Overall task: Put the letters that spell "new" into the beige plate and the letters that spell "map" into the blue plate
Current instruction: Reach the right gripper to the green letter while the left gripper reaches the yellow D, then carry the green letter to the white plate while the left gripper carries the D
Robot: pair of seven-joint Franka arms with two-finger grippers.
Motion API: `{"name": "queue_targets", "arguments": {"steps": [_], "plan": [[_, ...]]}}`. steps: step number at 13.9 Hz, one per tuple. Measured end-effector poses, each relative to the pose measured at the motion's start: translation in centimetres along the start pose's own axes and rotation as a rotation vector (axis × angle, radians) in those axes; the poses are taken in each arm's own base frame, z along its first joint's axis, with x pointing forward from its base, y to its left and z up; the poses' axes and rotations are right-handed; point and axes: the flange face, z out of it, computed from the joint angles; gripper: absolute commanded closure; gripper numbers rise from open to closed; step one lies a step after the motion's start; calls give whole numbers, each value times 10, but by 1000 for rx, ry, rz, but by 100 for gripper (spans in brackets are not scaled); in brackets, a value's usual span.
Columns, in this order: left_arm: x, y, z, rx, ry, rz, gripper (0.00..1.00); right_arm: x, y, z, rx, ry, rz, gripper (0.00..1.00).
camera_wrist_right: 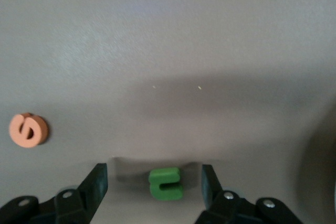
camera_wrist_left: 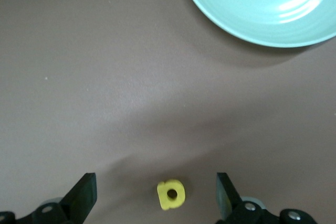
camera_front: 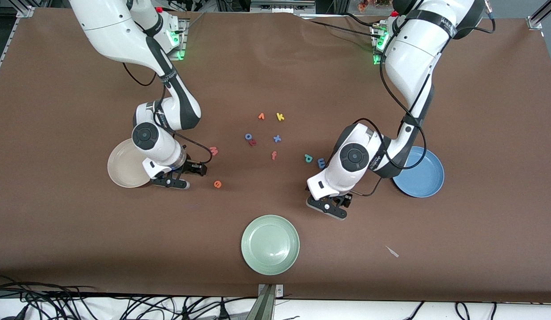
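Green plate near left gripper.

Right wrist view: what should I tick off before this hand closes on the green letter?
1. Green n lies between the right hand's fingers: ok.
2. Fingers apart, not yet touching the letter: ok.
3. Orange e lies clear of the fingers: ok.
4. Beige plate bare and beside the right hand: ok.
5. Left hand open around the yellow a, well away at the left arm's end of the table: ok.
6. Letter flat on the table: ok.
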Motion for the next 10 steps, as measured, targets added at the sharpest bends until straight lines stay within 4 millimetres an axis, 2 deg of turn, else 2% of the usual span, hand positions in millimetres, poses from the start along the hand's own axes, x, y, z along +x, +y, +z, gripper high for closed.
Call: {"name": "queue_targets", "arguments": {"steps": [2, 3, 5, 7, 10], "plan": [[-3, 2, 13, -4, 0, -16, 0, -1, 2, 2, -4, -9, 3, 56], [-5, 3, 19, -4, -7, -26, 0, -1, 3, 2, -7, -17, 4, 59], [-10, 5, 29, -5, -25, -48, 0, -2, 4, 3, -10, -26, 7, 72], [-16, 9, 36, -5, -41, -70, 0, 0, 7, 2, -6, -29, 17, 97], [-20, 14, 40, -4, -52, -79, 1, 0, 7, 1, -3, -35, 22, 100]]}}
